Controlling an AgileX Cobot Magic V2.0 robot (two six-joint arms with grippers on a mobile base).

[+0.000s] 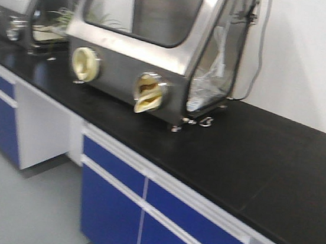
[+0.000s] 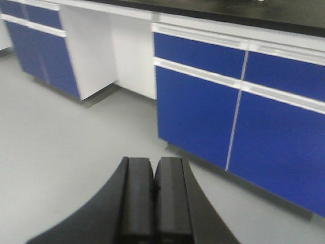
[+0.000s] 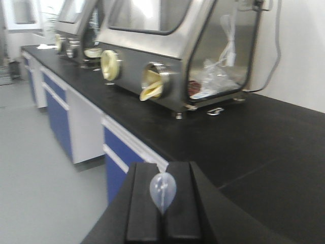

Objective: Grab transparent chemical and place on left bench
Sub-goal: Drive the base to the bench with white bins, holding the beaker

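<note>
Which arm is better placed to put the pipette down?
Right: the right gripper is shut on the pipette, black countertop close ahead. The left gripper is shut, empty, facing floor and blue cabinets.

Whitish pipette bulb (image 3: 162, 189) between right claw (image 3: 164, 170) fingers, black countertop (image 3: 244, 137) beyond.

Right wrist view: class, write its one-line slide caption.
Right gripper shut on the pipette, bulb up, facing a black counter with a steel glove box.

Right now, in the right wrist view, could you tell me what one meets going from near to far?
Right gripper shut on the pipette → black countertop → nearer steel glove box → farther glove box.
</note>
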